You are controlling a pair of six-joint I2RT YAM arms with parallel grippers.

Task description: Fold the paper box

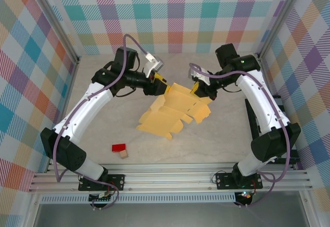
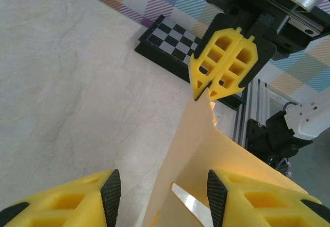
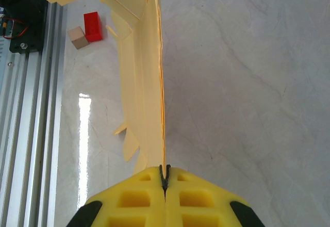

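Paper box (image 1: pixel 172 114): a pale yellow-orange die-cut card sheet with its flaps unfolded, lying mid-bench between the two arms. Its near part rests on the bench and its far edge is lifted toward the end effectors.
Far edge, right wrist view: the card (image 3: pixel 149 82) stands edge-on and runs straight out from the fingertips.
Right end effector (image 1: pixel 196 88) (image 3: pixel 165 173): fingers pressed together, clamped on the sheet's far right edge. The left wrist view shows the same pinch (image 2: pixel 203 94).
Left end effector (image 1: pixel 164 87) (image 2: pixel 164 188): fingers apart, straddling the raised card (image 2: pixel 206 155) at its far left corner. There is a clear gap at one pad, so it is not pinching.
Red block (image 1: pixel 118 147) (image 3: pixel 92 26): on the bench near the front left, well apart from the sheet.
Wooden cube (image 1: pixel 124 155) (image 3: pixel 78 37): just beside the red block.
Bench (image 1: pixel 221 139): pale and marbled.
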